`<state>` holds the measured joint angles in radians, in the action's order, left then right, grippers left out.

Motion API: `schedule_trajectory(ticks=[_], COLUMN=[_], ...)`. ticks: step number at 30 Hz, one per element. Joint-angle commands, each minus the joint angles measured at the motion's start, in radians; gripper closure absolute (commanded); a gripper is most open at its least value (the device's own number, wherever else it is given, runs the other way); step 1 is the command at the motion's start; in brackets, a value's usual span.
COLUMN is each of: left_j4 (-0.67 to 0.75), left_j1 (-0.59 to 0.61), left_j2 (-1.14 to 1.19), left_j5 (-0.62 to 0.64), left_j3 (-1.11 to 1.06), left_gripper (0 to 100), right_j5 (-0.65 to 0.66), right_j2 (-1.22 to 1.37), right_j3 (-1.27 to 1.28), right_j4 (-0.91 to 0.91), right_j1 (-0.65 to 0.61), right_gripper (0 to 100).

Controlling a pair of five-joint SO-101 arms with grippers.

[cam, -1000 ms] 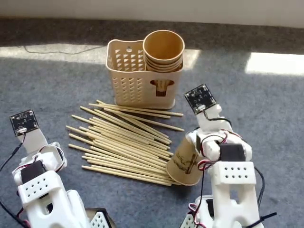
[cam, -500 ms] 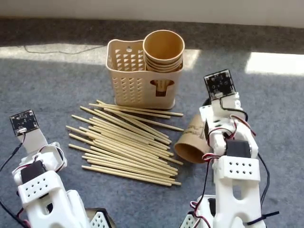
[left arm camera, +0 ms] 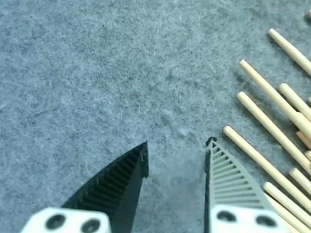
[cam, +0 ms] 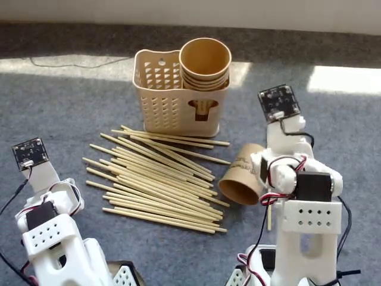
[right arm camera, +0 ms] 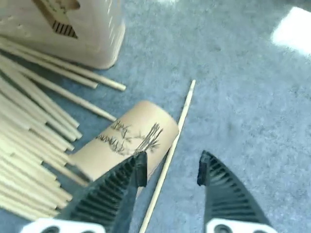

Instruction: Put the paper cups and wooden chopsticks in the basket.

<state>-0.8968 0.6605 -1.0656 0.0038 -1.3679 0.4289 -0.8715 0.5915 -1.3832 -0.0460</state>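
A beige basket (cam: 161, 98) stands at the back, with a stack of paper cups (cam: 205, 62) in its right compartment. Several wooden chopsticks (cam: 155, 179) lie in a loose pile on the carpet in front of it. One paper cup (cam: 243, 177) lies on its side at the pile's right end, mouth toward the front left. My right gripper (right arm camera: 170, 170) is open just right of that cup (right arm camera: 126, 141), with a single chopstick (right arm camera: 170, 145) on the floor between its fingers. My left gripper (left arm camera: 176, 149) is open over bare carpet, left of the chopstick ends (left arm camera: 272, 121).
Grey carpet covers the floor, with sunlit patches at the back. A thin cable (cam: 71, 61) runs along the back left. The right arm (cam: 300, 196) stands beside the fallen cup and the left arm (cam: 44, 208) at the front left.
The cup went from the pile's near end to lying on its side farther back. The right arm swung right, away from the cup. The left arm kept still.
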Motion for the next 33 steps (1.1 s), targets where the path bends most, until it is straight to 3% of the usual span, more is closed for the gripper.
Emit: schedule_trajectory(ticks=[1, 8, 11, 15, 24, 30, 33], left_j4=[0.014, 0.014, 0.014, 0.014, 0.014, 0.014, 0.014], left_j1=[-0.015, -0.024, -0.024, -0.024, -0.024, -0.024, -0.024], left_j2=[-0.007, -0.005, -0.005, -0.005, -0.005, -0.005, -0.005], left_j5=[0.005, 0.003, 0.003, 0.003, 0.003, 0.003, 0.003], left_j3=[0.048, 0.048, 0.048, 0.047, 0.047, 0.047, 0.047], left_gripper=[81, 81, 81, 81, 81, 81, 81], right_j5=[0.072, 0.081, 0.158, 0.212, 0.293, 0.292, 0.290], right_j2=[-0.016, -0.016, -0.016, -0.016, -0.016, -0.016, -0.018], right_j3=[-0.054, -0.004, 0.091, 0.246, 0.490, 0.522, 0.493], right_j4=[-0.120, -0.162, -0.104, 0.044, 0.460, 0.489, 0.490], right_j1=[-0.087, -0.143, -0.171, -0.166, 0.001, 0.074, 0.104], right_gripper=[78.1, 78.1, 78.1, 78.1, 78.3, 98.2, 99.2])
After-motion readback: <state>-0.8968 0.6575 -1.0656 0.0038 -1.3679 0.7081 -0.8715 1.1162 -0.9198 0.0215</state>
